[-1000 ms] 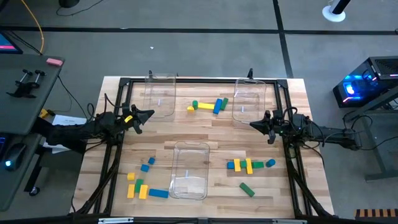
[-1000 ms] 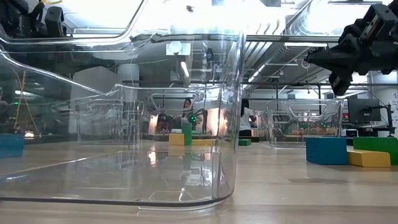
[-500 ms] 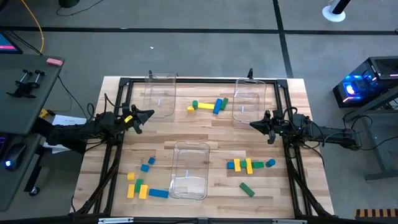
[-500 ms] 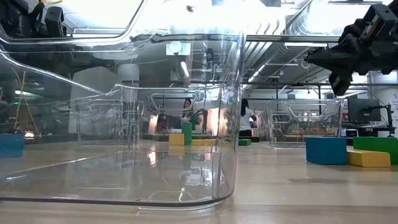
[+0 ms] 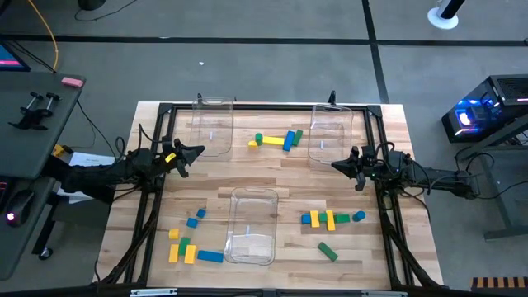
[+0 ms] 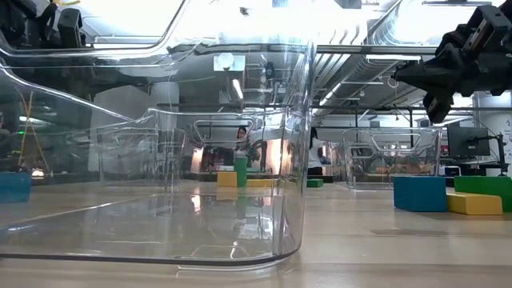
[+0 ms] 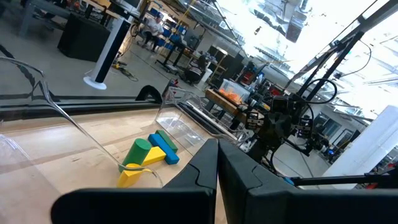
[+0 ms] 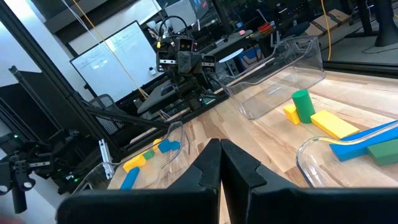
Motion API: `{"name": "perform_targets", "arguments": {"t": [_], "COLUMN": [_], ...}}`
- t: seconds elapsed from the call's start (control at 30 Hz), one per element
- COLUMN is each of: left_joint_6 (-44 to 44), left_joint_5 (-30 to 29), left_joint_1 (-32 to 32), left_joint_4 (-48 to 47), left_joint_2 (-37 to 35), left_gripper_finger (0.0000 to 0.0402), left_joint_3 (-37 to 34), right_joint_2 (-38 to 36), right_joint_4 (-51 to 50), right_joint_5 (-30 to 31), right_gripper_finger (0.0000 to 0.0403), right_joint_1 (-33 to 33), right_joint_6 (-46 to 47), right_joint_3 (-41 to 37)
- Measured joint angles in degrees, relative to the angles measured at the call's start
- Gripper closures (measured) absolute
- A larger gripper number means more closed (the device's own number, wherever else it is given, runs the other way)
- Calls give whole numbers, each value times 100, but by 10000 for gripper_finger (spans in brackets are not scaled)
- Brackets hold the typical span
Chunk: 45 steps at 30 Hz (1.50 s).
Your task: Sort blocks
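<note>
Both arms hang above the table's side edges, the left gripper (image 5: 198,151) and the right gripper (image 5: 336,165) each pinched fully closed and holding nothing. The blocks lie loose on the wood: one cluster (image 5: 276,140) between the two far bins (image 5: 212,125), another (image 5: 188,245) left of the near bin (image 5: 252,224), another (image 5: 330,219) to its right.

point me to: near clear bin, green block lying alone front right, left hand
near clear bin (image 5: 252,193): high view, far rim.
lone green block (image 5: 327,251): high view, middle of its top face.
left hand (image 5: 198,150): high view, at its shut fingertips.
</note>
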Motion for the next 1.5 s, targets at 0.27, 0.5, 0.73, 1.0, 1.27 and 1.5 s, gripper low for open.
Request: {"name": "perform_targets", "arguments": {"t": [0.27, 0.5, 0.73, 1.0, 1.27, 1.5], "left_joint_6": [-2, -2, 0, -2, -2, 0], "left_joint_5": [0, 0, 0, 2, 0, 0], "left_joint_1": [0, 1, 0, 0, 0, 2], "left_joint_4": [1, 1, 1, -1, 1, -1], "left_joint_2": [-1, 0, 0, 0, 0, 0], "left_gripper_finger": [401, 401, 401, 401, 401, 401], "left_joint_3": [0, 0, 0, 0, 0, 0], "right_joint_2": [2, 2, 0, 0, 76, 661], "right_joint_4": [-2, 0, 0, 0, 519, 3741], "right_joint_5": [0, -1, 0, -2, 789, 3650], "right_gripper_finger": [402, 402, 402, 402, 402, 402], "right_joint_1": [-2, -2, -1, -2, 2, -104], "right_joint_6": [0, 0, -1, 0, -360, 1346], "right_joint_3": [0, 1, 2, 0, 1, 143]}}
